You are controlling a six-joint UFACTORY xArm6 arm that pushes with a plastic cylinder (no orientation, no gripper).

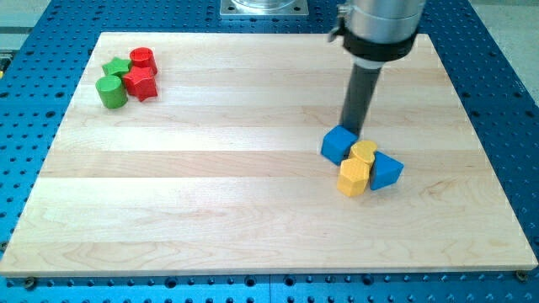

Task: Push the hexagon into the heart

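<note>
Hexagon push, cluster on the view's right half of the board. No fingers on our rig, so nothing opens, closes or grips; only the rod. My tip (352, 132) sits at the top edge of the blue cube (338, 145), touching or just shy of it, we cannot tell which, since the cube hides the very end.

Outward from the tip: the blue cube leans against the yellow heart (364, 151), the heart touches the yellow hexagon (354, 178) just below it, and a blue triangular block (386, 171) is wedged on the right of both. So the hexagon already looks pressed against the heart, and we judge the task as about done or in its last nudge. The tip stands behind the cube, which suggests the cube acts as a go-between that packs the group together, rather than the hexagon being pushed directly.

Far off at the view's top left, well apart from the action: green star (116, 66), red cylinder (143, 59), green cylinder (111, 91), red star (141, 82), all bunched on the wooden board (210, 185).
</note>
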